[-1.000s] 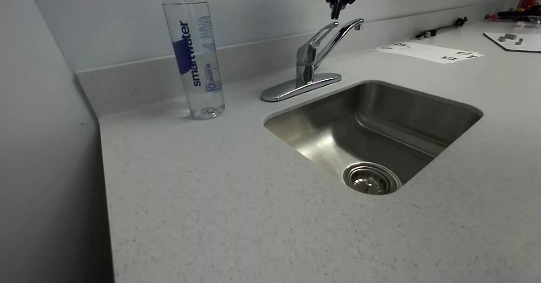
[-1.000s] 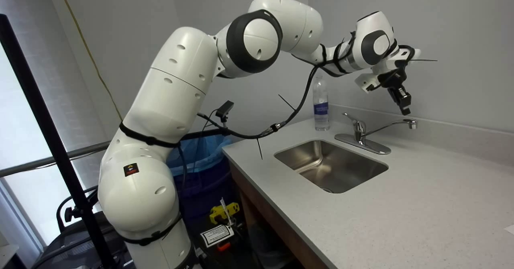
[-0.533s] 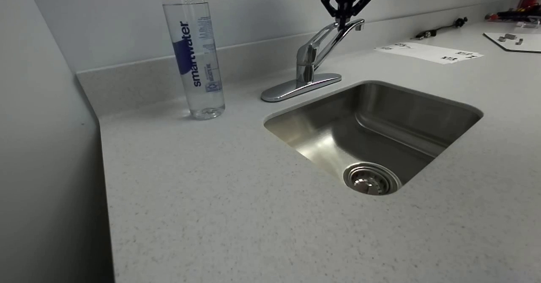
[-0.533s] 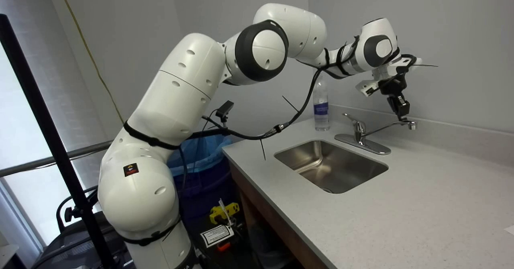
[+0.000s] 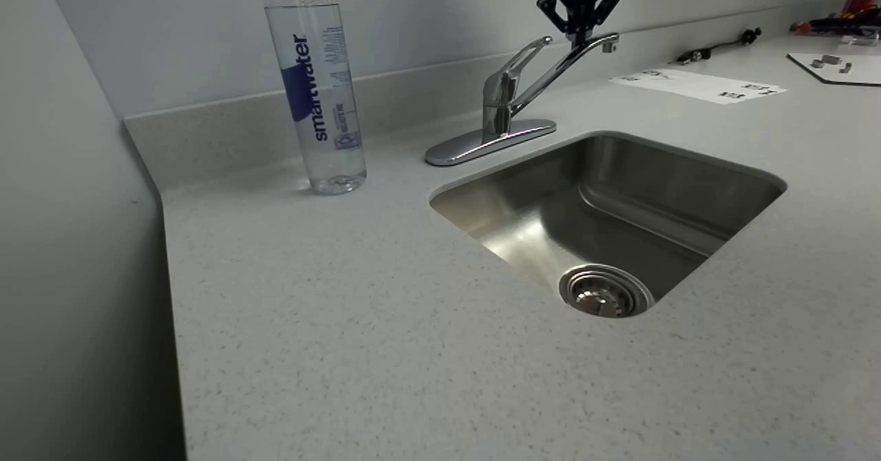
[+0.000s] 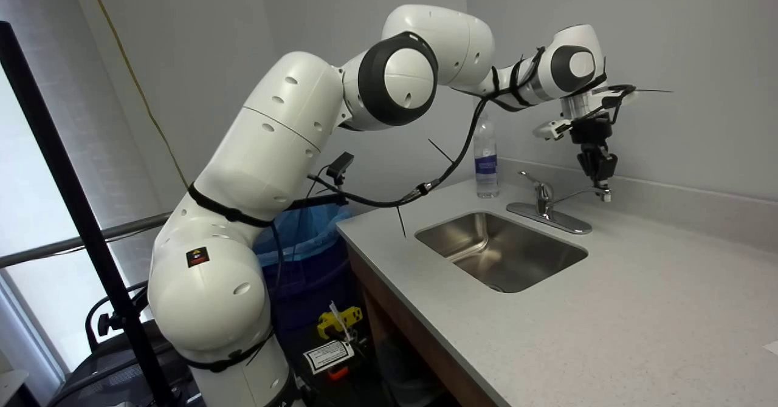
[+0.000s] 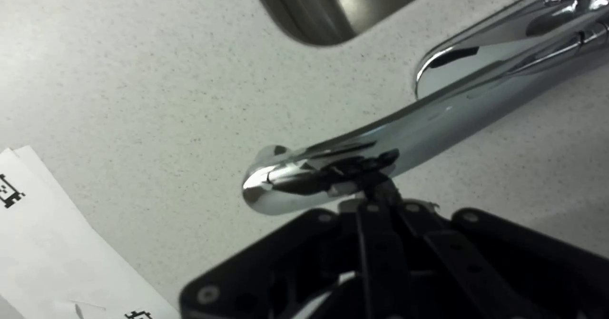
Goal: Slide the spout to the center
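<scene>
The long metal spout point(image 5: 550, 79) rises from the oval metal base point(image 5: 462, 150) behind the sink. It is seen in both exterior views point(image 6: 571, 195) and runs diagonally across the wrist view point(image 7: 442, 112). Its tip hangs over the counter behind the sink's far corner, outside the basin point(image 5: 640, 168). The basin's round drain point(image 5: 606, 293) is at the near end. My gripper point(image 5: 580, 40) has its fingers together with nothing between them. It points down on the wall side of the spout, near the tip. In the wrist view the fingertips point(image 7: 384, 193) are against the spout's side or very close.
The short lever handle point(image 5: 528, 54) stands on the faucet beside the spout. A water bottle point(image 5: 320, 96) stands left of the faucet. The backsplash point(image 6: 687, 203) is close behind the gripper. A marked paper point(image 5: 695, 87) lies on the counter; it also shows in the wrist view point(image 7: 57, 247).
My gripper has come down from above the spout to its wall side and moved away from the wall. The spout's tip has swung with it, away from the wall toward the sink.
</scene>
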`<state>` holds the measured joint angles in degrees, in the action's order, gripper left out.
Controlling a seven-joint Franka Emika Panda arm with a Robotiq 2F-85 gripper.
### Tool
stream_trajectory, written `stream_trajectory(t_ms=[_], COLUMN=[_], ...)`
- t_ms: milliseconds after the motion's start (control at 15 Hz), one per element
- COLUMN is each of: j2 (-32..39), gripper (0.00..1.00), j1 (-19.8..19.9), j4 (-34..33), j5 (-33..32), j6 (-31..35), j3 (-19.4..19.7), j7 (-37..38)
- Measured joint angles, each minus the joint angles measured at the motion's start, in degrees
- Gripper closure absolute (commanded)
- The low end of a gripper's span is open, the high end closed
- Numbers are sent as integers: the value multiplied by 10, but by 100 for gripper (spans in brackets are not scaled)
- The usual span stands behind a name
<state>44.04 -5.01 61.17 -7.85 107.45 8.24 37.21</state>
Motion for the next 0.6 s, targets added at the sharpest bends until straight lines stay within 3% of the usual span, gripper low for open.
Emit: stream_trajectory(t_ms=[600], j2=[-3], gripper=[100], j1=[3], j4=[6], j5=[-9], j6=[-40], j3=[0], j7=[-118])
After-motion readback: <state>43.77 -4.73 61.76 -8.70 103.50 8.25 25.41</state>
